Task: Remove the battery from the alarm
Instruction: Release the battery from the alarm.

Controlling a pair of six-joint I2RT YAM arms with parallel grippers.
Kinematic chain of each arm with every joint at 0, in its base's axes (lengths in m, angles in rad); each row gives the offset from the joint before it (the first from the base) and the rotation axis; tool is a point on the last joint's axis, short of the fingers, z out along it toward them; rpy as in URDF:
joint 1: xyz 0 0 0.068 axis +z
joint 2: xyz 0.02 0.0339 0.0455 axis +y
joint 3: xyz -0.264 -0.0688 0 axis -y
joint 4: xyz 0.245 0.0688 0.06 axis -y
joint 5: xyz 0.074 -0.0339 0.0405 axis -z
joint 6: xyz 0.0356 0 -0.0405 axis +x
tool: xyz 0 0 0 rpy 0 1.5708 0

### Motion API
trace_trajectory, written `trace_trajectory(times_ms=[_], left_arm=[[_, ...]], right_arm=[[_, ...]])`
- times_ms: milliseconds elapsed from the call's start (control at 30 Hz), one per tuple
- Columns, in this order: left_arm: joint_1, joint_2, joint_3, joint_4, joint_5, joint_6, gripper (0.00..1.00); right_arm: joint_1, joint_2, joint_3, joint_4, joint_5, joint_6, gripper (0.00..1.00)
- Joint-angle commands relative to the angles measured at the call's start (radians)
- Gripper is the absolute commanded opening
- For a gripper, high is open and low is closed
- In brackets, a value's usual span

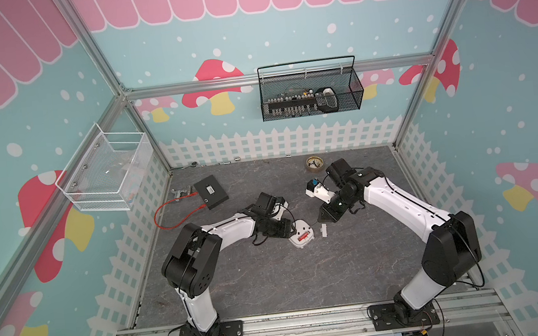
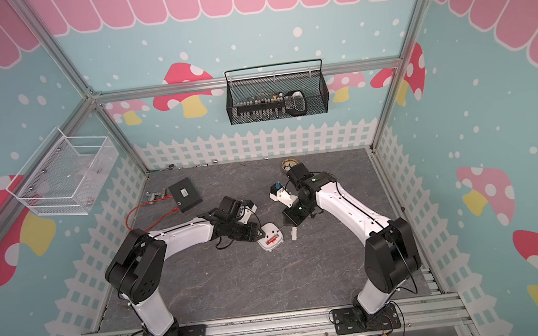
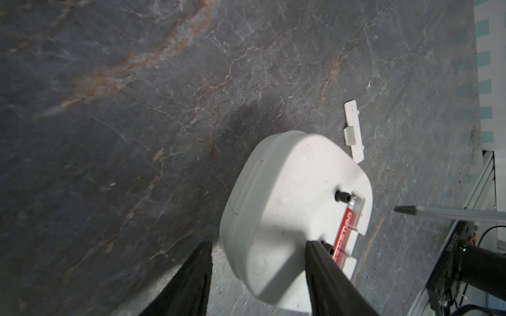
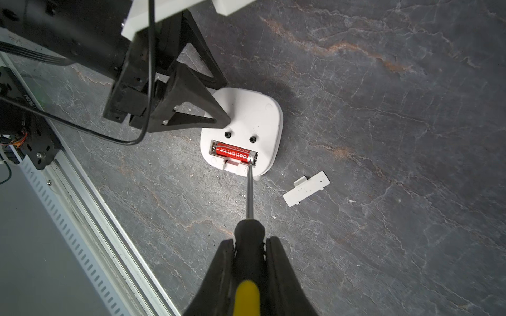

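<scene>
One battery (image 4: 234, 153) inside one alarm (image 4: 254, 115), one cover (image 4: 306, 188) beside the alarm; my right gripper (image 4: 249, 243) clamps the screwdriver (image 4: 249, 191), my left gripper (image 3: 257, 243) spread wide.

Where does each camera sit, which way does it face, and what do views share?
Top views: high above the arms' bases, tilted down at the table; left arm and right arm whole, alarm between.
Left wrist: on the left arm, looking along the open left gripper at the alarm's back; both its jaws show.
Right wrist: on the right arm, looking down the screwdriver held by the right gripper toward the battery; left gripper shows too.
Shared: wrist views both show alarm, battery, cover plate.
</scene>
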Motion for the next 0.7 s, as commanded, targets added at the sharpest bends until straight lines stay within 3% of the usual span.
trace_trajectory(times_ms=[0, 667], left_arm=[[-0.009, 0.044, -0.002, -0.04, -0.039, 0.026, 0.56], [-0.019, 0.057, 0.004, -0.054, -0.067, 0.031, 0.53]], right_arm=[[0.009, -0.019, -0.008, -0.032, 0.032, 0.013, 0.0], [0.02, 0.099, 0.112, -0.079, 0.084, -0.006, 0.0]])
